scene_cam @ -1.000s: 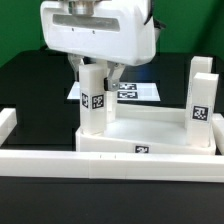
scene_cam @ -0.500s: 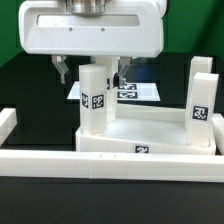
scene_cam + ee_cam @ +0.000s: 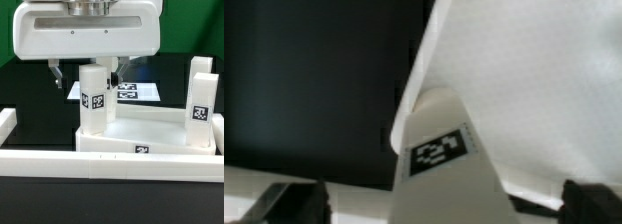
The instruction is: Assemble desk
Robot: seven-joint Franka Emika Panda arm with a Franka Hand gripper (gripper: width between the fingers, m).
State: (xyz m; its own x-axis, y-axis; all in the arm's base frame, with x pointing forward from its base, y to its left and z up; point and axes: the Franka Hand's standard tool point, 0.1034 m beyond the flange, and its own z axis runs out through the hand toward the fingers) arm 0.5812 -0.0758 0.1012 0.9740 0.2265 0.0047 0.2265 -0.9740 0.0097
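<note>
The gripper [image 3: 87,72] has opened wide around the upright leg [image 3: 94,98].

Boxy white plastic gripper housing [image 3: 87,66] with rounded corners, beneath a metallic ribbed wrist flange; two slim dark fingers [image 3: 57,76].

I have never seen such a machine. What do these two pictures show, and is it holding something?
This is a robot arm building a small white desk. One picture comes from a camera off the arm, the other from a camera on its wrist. The gripper hangs open with a finger on each side of an upright leg, so nothing is held. That leg stands in a corner of the desk panel; a second leg stands at the exterior view's right. Behind lies the flat marker board. A low white bar runs in front.
</note>
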